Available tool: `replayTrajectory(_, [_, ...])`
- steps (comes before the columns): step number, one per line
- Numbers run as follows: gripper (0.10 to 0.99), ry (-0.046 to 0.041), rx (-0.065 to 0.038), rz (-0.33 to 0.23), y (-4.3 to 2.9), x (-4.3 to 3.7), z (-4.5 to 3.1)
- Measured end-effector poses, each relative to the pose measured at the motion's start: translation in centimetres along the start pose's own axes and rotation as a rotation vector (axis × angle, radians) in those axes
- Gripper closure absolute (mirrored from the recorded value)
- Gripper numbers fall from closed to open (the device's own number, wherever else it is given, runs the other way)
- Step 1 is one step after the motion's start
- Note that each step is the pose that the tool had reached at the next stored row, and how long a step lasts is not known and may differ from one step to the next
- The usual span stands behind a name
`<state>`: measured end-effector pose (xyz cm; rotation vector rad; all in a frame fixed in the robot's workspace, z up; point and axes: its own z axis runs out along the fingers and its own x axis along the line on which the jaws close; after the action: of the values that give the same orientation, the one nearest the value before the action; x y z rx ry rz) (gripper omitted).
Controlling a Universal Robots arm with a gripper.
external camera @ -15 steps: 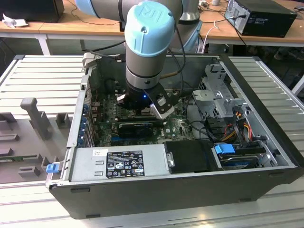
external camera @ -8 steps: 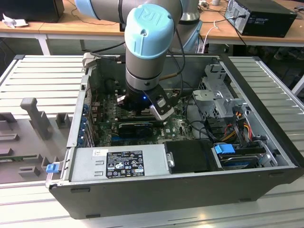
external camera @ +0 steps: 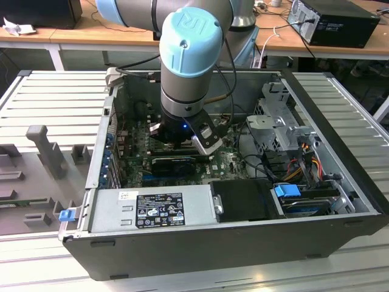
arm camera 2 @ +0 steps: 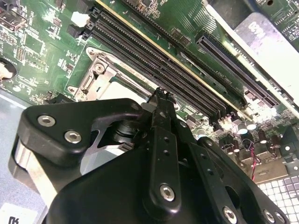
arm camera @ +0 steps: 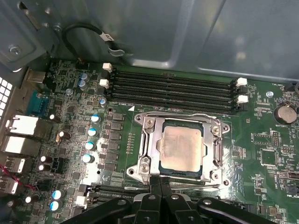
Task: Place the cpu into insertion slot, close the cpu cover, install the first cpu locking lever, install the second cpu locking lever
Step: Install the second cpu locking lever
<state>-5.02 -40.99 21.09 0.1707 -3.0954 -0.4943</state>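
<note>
In the first wrist view the cpu (arm camera: pixel 181 148), a pale square chip, lies in the insertion slot (arm camera: pixel 221 173) on the green board. The silvery cpu cover (arm camera: pixel 150 140) lies flat around it, and the chip shows through its window. A thin silvery locking lever (arm camera: pixel 191 185) runs along the socket edge nearest my gripper (arm camera: pixel 156 181). The black fingers are shut, with their tips at that lever's end. I cannot tell whether the rod is pinched between them. In the second wrist view the gripper (arm camera 2: pixel 161 95) stands tip-down beside the cover (arm camera 2: pixel 96 77). In the exterior view the gripper (external camera: pixel 182 141) reaches down into the open computer case (external camera: pixel 340 121).
Long black memory slots (arm camera: pixel 173 88) run just beyond the socket. Blue-topped capacitors (arm camera: pixel 91 133) stand beside it. A black card (external camera: pixel 173 163), a power supply (external camera: pixel 152 207) and a drive cage with cables (external camera: pixel 285 131) crowd the case. Its walls close in on every side.
</note>
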Motion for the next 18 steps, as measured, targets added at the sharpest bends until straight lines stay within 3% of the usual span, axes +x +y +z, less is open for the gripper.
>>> replayTrajectory(12, [0.980, -0.0001, -0.001, 0.000, -0.17, 0.05, 0.10])
replayTrajectory(18, [0.980, -0.0007, -0.009, -0.001, -0.64, 0.66, -0.04])
